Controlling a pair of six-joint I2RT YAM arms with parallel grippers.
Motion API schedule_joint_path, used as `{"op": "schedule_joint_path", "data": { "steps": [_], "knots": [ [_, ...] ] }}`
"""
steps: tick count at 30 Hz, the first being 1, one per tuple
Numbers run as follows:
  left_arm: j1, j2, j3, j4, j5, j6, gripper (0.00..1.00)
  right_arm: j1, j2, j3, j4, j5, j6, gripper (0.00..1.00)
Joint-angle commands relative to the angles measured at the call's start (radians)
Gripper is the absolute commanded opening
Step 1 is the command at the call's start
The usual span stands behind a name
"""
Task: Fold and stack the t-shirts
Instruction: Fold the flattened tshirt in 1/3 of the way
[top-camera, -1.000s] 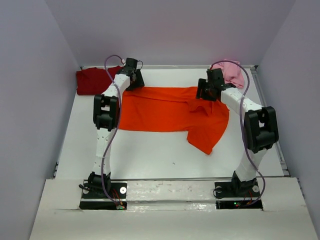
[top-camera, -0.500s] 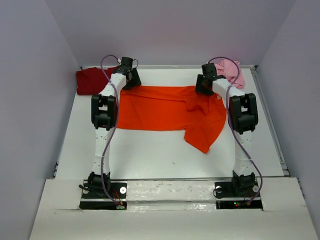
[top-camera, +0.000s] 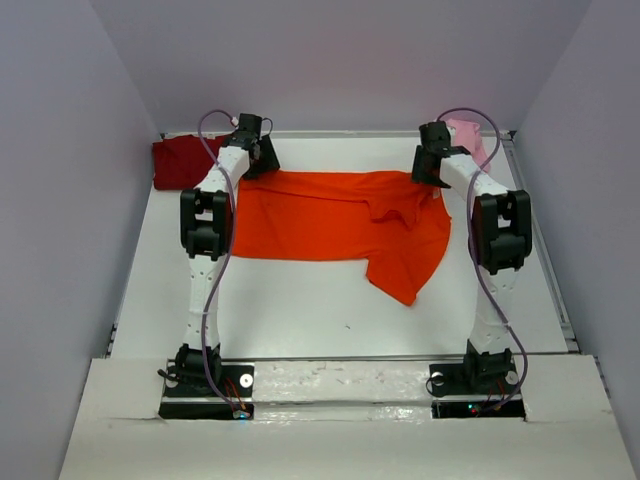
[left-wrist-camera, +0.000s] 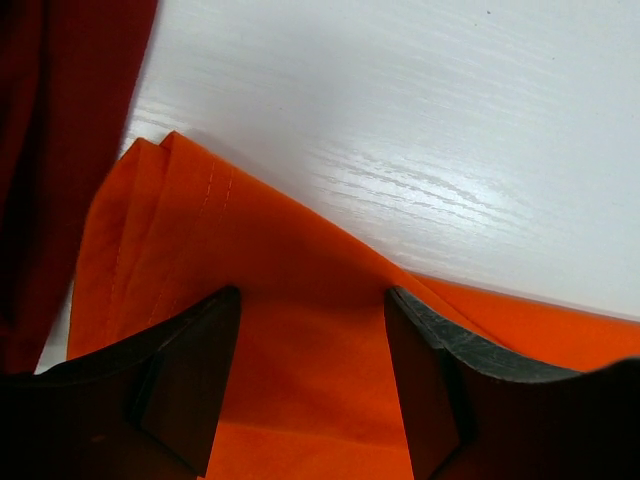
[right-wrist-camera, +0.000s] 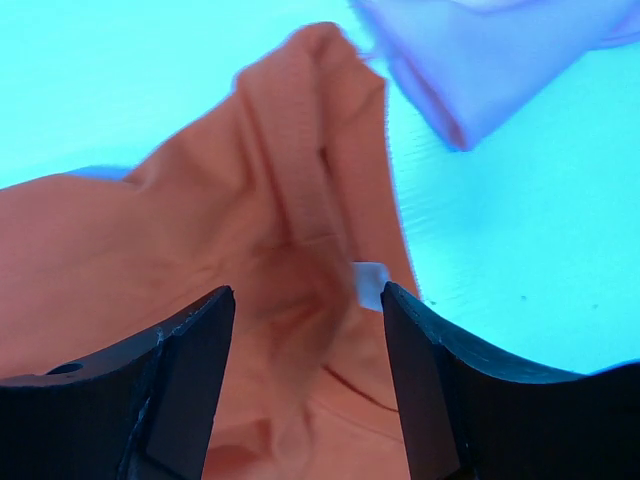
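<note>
On the white table (top-camera: 300, 300) the orange t-shirt (top-camera: 340, 215) lies spread out, the dark red t-shirt (top-camera: 185, 162) far left, the pink t-shirt (top-camera: 468, 135) far right, and my left claw (left-wrist-camera: 312, 300) and right claw (right-wrist-camera: 307, 295) hang, fingers apart, over the orange one's far edge.

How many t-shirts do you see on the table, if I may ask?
3. The orange t-shirt lies spread centrally, the dark red t-shirt in the far left corner, the pale pink t-shirt in the far right corner, partly hidden by the right arm.
</note>
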Motion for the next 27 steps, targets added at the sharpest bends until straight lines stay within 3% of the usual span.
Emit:
{"op": "schedule_joint_path", "data": {
  "steps": [1, 13, 27],
  "knots": [
    [0.029, -0.015, -0.014, -0.049, -0.005, 0.011, 0.73, -0.025, -0.037, -0.039, -0.017, 0.025, -0.023, 0.67],
    [0.034, -0.018, -0.002, -0.048, 0.038, 0.007, 0.73, -0.025, 0.093, 0.104, -0.086, -0.042, -0.032, 0.66],
    [0.029, 0.028, 0.129, -0.068, 0.044, 0.010, 0.73, -0.044, 0.268, 0.359, -0.175, -0.095, -0.021, 0.67]
  ]
}}
